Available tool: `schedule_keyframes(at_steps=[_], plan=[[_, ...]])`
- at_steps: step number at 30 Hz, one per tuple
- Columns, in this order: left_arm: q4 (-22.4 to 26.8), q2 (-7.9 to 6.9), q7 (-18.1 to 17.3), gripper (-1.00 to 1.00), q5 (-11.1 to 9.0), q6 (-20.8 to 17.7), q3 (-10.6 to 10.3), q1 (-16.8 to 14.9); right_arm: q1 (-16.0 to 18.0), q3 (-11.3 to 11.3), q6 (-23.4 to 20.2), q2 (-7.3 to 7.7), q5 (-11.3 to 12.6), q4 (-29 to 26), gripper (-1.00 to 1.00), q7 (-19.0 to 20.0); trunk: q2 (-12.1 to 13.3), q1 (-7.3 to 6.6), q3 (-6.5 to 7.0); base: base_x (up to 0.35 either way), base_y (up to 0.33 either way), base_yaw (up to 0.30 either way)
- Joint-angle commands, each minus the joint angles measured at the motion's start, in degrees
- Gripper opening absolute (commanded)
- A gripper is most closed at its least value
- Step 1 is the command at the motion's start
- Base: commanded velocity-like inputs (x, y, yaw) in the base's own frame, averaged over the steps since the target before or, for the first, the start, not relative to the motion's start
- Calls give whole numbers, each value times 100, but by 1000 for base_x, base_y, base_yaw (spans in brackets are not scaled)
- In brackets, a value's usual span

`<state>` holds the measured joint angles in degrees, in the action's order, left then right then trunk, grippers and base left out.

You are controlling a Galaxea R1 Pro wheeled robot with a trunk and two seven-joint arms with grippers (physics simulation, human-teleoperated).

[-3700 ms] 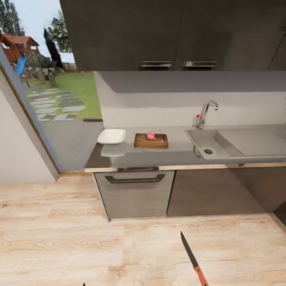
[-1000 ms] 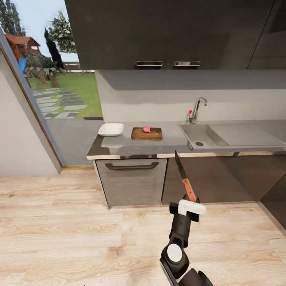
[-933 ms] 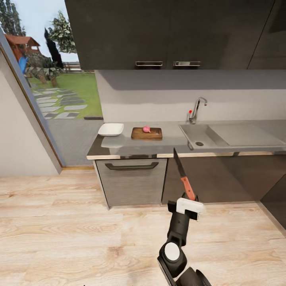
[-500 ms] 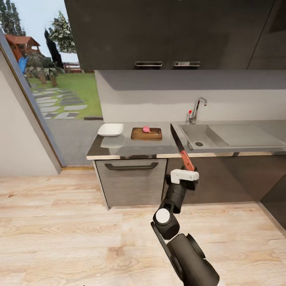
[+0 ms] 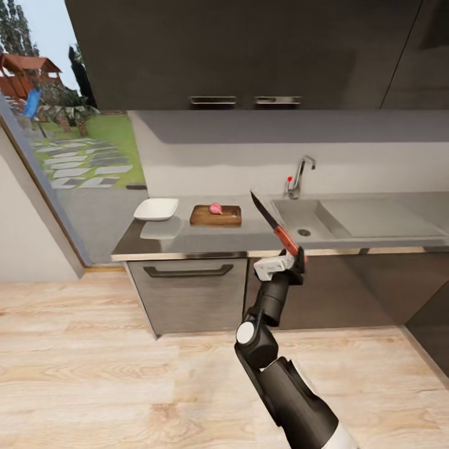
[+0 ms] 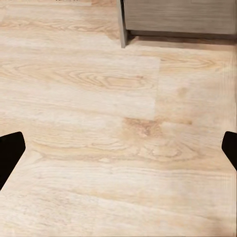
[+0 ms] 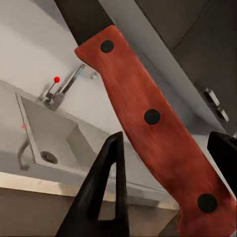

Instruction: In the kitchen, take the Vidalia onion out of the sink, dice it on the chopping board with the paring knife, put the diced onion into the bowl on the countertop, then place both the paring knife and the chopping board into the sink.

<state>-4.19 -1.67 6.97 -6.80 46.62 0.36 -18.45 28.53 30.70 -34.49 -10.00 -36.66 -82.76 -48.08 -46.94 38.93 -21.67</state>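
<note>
Paring knife (image 7: 153, 123) blade tip cut off, left hand (image 6: 118, 148) fingertips clipped at edges

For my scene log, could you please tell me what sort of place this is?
A home kitchen, most likely: a grey countertop with a sink and chrome tap, dark wall cabinets above, and a chopping board.

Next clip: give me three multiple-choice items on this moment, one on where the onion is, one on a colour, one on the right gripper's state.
1. Where is the onion?
A. in the sink
B. on the chopping board
C. in the bowl

2. What colour is the knife handle?
A. red-orange
B. blue
C. white

3. What is the right gripper doing?
A. open and holding nothing
B. shut on the bowl
C. shut on the paring knife

Answers:
1 B, the pink onion sits on the chopping board, between bowl and sink.
2 A, the paring knife has a red-orange handle.
3 C, the right gripper clamps that handle.
</note>
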Motion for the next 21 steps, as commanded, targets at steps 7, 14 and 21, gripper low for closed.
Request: schedule_keyframes(at_steps=[7, 14, 21], plan=[[-21, 0, -10, 100, -23, 32, 0, -11, 886, -7, -264, 0, -1367, 928, -100, 565, -5, 3, -6, 225, -247, 0], [-21, 0, -11, 100, -18, -37, 0, -10, 3002, -10, -1446, 0, -1481, 1523, -100, 1951, -5, 3, -6, 225, -247, 0], [-21, 0, -16, 100, -15, -55, 0, -9, 3612, 34, -1557, 0, -1353, 2354, -100, 2205, -5, 3, -6, 126, -136, 0]])
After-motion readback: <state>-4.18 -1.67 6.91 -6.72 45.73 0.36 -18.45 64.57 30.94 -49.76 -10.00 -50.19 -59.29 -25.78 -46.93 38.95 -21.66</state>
